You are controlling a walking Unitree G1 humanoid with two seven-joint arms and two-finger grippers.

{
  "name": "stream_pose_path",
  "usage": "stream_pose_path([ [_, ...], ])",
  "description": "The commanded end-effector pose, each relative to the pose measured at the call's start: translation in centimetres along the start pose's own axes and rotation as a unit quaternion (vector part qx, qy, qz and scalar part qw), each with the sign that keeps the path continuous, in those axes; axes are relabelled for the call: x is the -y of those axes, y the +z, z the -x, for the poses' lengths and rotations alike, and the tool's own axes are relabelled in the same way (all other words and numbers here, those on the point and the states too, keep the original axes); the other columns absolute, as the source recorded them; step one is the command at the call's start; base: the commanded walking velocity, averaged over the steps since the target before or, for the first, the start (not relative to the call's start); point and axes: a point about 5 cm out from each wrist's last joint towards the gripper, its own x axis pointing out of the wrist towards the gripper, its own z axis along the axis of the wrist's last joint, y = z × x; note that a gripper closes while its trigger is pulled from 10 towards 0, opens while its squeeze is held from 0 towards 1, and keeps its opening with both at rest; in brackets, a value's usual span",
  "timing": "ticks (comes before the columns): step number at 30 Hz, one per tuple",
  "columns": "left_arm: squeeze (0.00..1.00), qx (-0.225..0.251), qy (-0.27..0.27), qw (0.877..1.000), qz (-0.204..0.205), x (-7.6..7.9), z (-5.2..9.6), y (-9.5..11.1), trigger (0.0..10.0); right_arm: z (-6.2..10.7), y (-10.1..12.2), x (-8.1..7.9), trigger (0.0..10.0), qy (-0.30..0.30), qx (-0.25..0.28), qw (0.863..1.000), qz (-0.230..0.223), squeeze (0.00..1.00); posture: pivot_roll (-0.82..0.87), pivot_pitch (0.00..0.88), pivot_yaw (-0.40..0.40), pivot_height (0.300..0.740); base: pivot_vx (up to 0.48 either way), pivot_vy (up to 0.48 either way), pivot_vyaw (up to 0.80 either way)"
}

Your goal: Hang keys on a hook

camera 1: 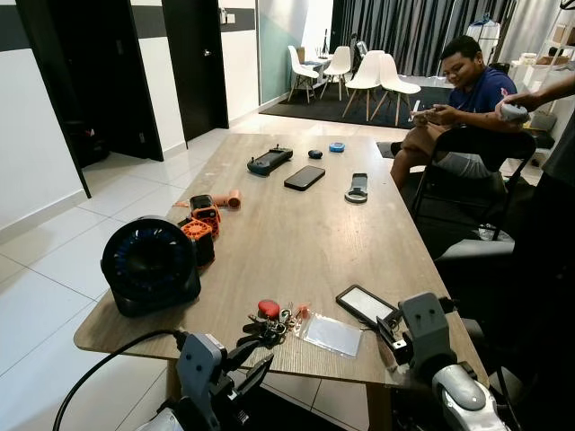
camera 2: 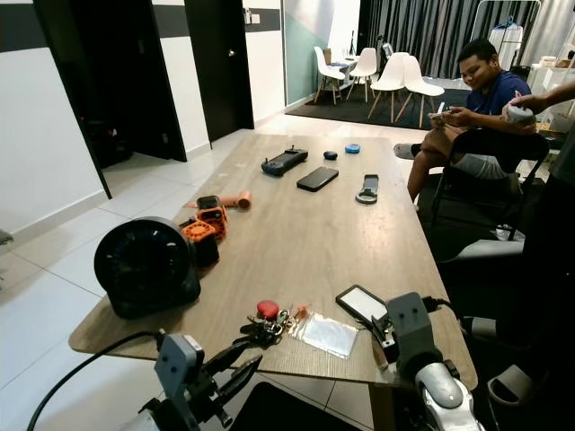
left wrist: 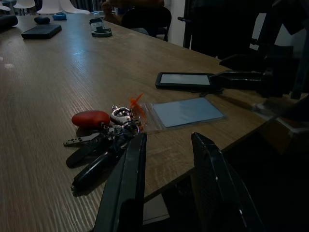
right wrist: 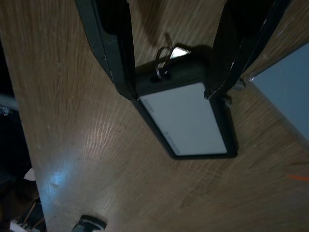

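My left pincer (left wrist: 166,159) hangs open just short of the keys (left wrist: 104,133); I should advance toward twelve o'clock, low.

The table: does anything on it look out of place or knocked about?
Nothing is spilled or broken. The clear plastic sleeve lies askew near the table's front edge, beside the bunch of keys. The right gripper straddles a black card holder.

Head eyes look down along the table (camera 1: 296,233); both wrist cameras sit close over its near edge.
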Motion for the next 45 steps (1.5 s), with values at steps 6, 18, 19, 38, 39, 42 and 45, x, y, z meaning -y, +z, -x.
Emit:
stream_pose_path([
  [6,0.0,-0.007,-0.007,1.0,-0.001,0.2,-0.1,0.2,10.0,0.8,-0.2,-0.3,10.0,0.002,0.009,0.999,-0.034,0.0,0.01,0.067,0.006,0.74,0.0,0.0,0.0],
  [18,0.0,-0.013,-0.013,1.0,-0.001,0.0,-0.1,0.4,10.0,2.6,-1.5,-0.9,10.0,-0.025,0.007,0.984,-0.174,0.0,0.02,0.068,0.019,0.74,0.0,0.0,0.0],
  [19,0.0,-0.013,-0.013,1.0,0.0,0.0,-0.1,0.5,10.0,2.7,-1.6,-0.8,10.0,-0.032,0.006,0.982,-0.184,0.0,0.02,0.068,0.018,0.74,0.0,0.0,0.0],
  [38,0.0,-0.015,-0.005,1.0,0.008,-0.1,-0.1,0.6,10.0,1.7,-1.4,0.2,10.0,-0.075,-0.024,0.972,-0.222,0.0,0.03,0.073,0.022,0.74,0.0,0.0,0.0],
  [39,0.0,-0.016,0.0,1.0,0.01,-0.2,-0.1,0.5,10.0,1.4,-0.9,0.3,10.0,-0.073,-0.024,0.976,-0.203,0.0,0.02,0.074,0.024,0.74,0.0,0.0,0.0],
  [42,0.0,-0.017,0.001,1.0,0.011,-0.3,-0.1,0.4,10.0,1.3,-0.7,0.4,10.0,-0.073,-0.026,0.98,-0.186,0.0,0.02,0.077,0.028,0.74,0.0,0.0,0.0],
  [45,0.0,-0.021,-0.002,1.0,0.008,-0.2,-0.1,0.3,10.0,1.1,-0.6,0.4,10.0,-0.066,-0.034,0.987,-0.145,0.0,0.02,0.079,0.029,0.74,0.0,0.0,0.0],
])
